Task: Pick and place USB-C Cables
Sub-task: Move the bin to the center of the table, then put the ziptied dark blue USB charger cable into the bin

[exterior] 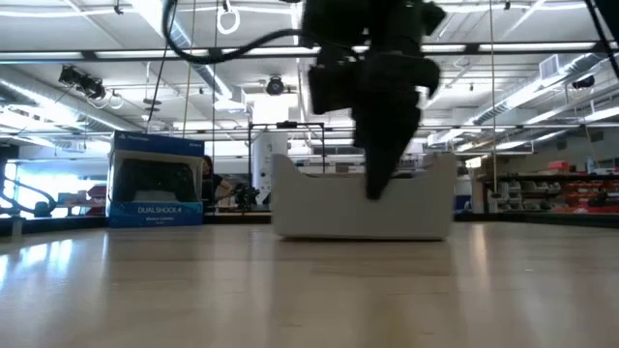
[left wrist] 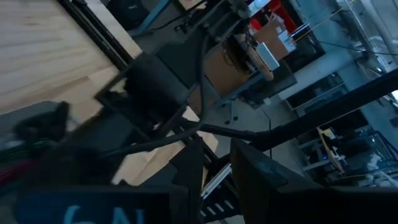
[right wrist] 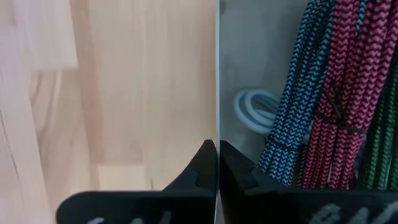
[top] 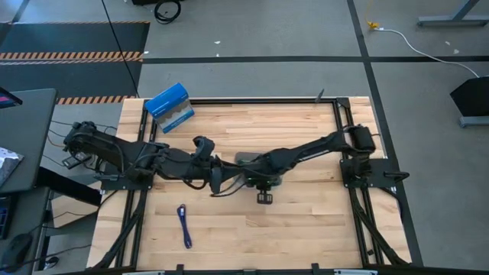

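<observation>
Nearest, in the lower left of the high view, the purple-blue cable point(top: 184, 226) lies alone on the bare table point(top: 306, 229), stretched out long, well apart from both arms. It is likely light and limp, with a braided skin that should grip well. A pinch across its middle looks best, since the ends would droop.

In the centre of that view both arms meet over the grey tray point(top: 246, 158). The right gripper point(right wrist: 216, 155) has its fingers pressed together, gripping the tray's wall. Just inside, at the right of the right wrist view, the teal cable point(right wrist: 292, 93), maroon cable point(right wrist: 339, 87) and green cable point(right wrist: 380, 124) lie packed side by side, each tied into a bundle. A light blue coil point(right wrist: 254, 106) is beside them. The grey cable cannot be made out.

The left gripper point(top: 216, 182) sits just left of the tray, and it is open only narrowly. The two arms crowd each other there, so a reach for the loose cable would have to clear them.

Farthest, in the upper left, the blue box point(top: 170, 107) stands at the table's edge, out of the way.
</observation>
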Robot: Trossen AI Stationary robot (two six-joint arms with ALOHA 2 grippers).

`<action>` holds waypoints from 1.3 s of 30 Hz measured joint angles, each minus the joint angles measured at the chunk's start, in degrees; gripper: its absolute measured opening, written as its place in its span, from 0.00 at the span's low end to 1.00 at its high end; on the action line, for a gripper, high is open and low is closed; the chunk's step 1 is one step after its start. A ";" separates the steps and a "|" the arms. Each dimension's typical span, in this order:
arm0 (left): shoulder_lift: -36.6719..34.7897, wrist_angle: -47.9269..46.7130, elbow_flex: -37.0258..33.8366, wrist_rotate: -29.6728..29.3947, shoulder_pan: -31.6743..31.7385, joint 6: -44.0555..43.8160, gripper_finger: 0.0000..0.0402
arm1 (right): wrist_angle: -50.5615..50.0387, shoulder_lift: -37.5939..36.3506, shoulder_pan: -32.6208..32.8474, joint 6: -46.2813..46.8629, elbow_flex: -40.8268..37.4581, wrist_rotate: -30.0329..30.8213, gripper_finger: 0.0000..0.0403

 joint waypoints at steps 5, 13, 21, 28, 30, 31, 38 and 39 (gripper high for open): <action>-0.03 -0.04 0.00 0.00 -0.85 -0.60 0.19 | -4.31 4.67 -1.78 -3.31 7.04 -0.26 0.01; -0.31 -0.11 0.00 -0.66 -2.45 -1.16 0.19 | -4.94 5.52 -3.33 -5.38 8.00 -0.80 0.01; -0.28 -0.15 0.00 -0.68 -2.49 -1.16 0.19 | -4.67 5.51 -4.08 -5.13 7.96 -0.83 0.02; -0.28 -0.13 0.00 -0.57 -2.49 -1.18 0.19 | -5.12 5.13 -3.92 -2.51 7.92 -1.31 0.09; -0.28 -0.15 0.00 0.21 -2.49 -1.18 0.19 | -5.12 3.89 -3.55 -2.18 7.92 -1.12 0.12; -0.28 -0.13 0.00 0.37 -2.49 -1.18 0.19 | -4.95 2.94 -3.32 -2.17 7.94 -1.01 0.14; -0.25 -0.89 0.00 0.67 -2.48 0.69 0.19 | -4.23 -2.01 -2.95 -0.23 8.02 0.40 0.28; -0.24 -1.54 0.00 0.68 -2.47 0.74 0.19 | -4.68 -2.63 -2.95 0.42 8.02 0.47 0.30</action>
